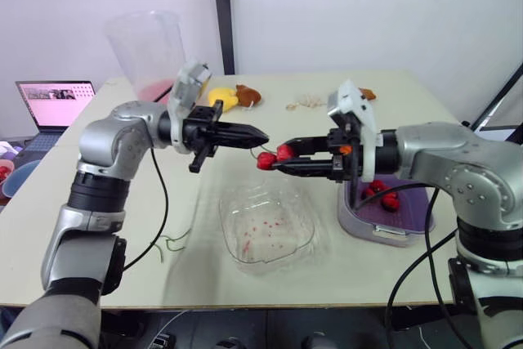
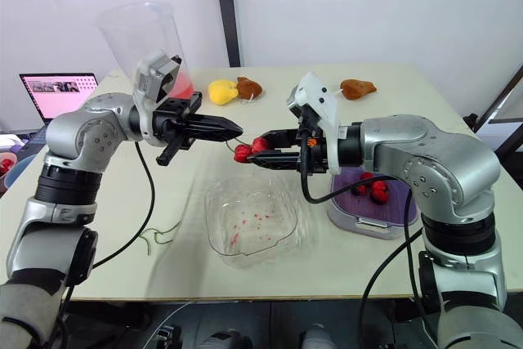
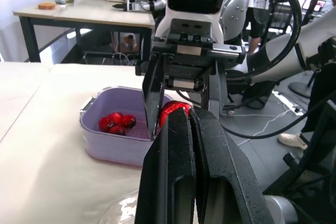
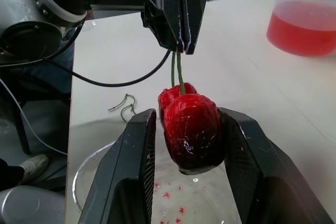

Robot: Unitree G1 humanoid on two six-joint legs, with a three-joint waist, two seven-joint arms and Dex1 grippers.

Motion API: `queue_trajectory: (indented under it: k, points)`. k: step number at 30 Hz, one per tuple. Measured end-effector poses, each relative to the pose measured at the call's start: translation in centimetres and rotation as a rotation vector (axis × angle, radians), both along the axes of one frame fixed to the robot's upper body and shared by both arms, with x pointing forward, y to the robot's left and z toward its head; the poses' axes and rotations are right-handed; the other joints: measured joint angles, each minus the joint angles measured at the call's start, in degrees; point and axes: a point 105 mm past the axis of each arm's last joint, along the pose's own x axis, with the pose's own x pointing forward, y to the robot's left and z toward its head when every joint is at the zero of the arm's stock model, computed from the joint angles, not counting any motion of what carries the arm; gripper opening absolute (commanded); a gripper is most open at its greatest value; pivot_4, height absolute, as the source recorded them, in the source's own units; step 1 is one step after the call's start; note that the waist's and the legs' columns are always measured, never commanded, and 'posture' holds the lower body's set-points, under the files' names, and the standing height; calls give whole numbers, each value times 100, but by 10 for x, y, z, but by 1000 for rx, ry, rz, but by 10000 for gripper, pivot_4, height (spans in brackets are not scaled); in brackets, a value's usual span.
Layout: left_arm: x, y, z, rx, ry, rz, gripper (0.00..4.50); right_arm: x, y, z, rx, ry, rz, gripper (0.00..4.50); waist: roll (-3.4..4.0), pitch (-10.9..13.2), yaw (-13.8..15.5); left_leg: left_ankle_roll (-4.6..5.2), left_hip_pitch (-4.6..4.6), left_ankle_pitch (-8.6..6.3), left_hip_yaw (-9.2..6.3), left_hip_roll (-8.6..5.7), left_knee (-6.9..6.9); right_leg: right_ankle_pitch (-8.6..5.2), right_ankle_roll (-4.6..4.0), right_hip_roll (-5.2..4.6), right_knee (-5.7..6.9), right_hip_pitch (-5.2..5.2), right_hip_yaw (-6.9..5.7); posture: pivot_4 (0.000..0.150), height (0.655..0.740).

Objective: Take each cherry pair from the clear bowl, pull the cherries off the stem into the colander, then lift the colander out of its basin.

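Right wrist view gives the closest look: the right gripper [image 4: 188, 121] has its two black fingers clamped on either flank of one cherry [image 4: 192, 129], parted only as far as the fruit's width. Directly opposite, the left gripper [image 4: 179, 45] has its fingers pressed together on the top of the green stem [image 4: 178, 74]. A second cherry [image 4: 170, 97] hangs from the same stem just behind the held one, and no finger grips it.

The pair is held in the air between the two arms, above the far edge of the clear bowl [image 1: 282, 243]. That bowl holds only red flecks and no fruit. The purple colander [image 1: 413, 206] sits in its pale basin [image 1: 372, 230] on the robot's right, with several cherries [image 1: 384, 195] already inside. Loose stems [image 1: 172, 243] lie on the table [image 1: 204, 275] to the left of the bowl.

The step in hand looks like pulling the fruit from the stem, probably on the last pair. Next, the grippers need to draw apart along the stem line, left firm and right not crushing. The right gripper then has to swing over the colander before it lets go, since from here the cherry would land short of it. The second cherry will need its own grip.
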Motion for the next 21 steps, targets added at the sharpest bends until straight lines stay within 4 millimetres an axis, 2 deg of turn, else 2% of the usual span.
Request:
queue_trajectory:
  k: [3, 5, 15, 21]
  points:
    - [0, 0, 0, -1, 0, 1, 0, 0, -1, 0, -2, -1, -6, 18611, 0, 0, 0, 0, 0, 0, 0, 0, 0, 0, 0, 0, 0, 0, 0, 1500, 7400]
    - [0, -1, 0, -2, 1, 1, 0, 0, -1, 1, 0, -1, -8, 13734, 0, 0, 0, 0, 0, 0, 0, 0, 0, 0, 0, 0, 0, 0, 0, 1500, 7400]
    - [0, -1, 0, -3, 1, 2, 0, 1, -6, 0, -6, -4, -24, 13734, 0, 0, 3, 0, 0, 0, 0, 0, 0, 0, 0, 0, 0, 0, 0, 1500, 7400]
    - [2, 3, 1, -14, -13, 21, 0, 4, -23, -10, -36, 31, -69, 13734, 0, 0, 7, 0, 0, 0, 1, 0, 0, 0, 0, 0, -1, 0, 0, 1500, 7400]
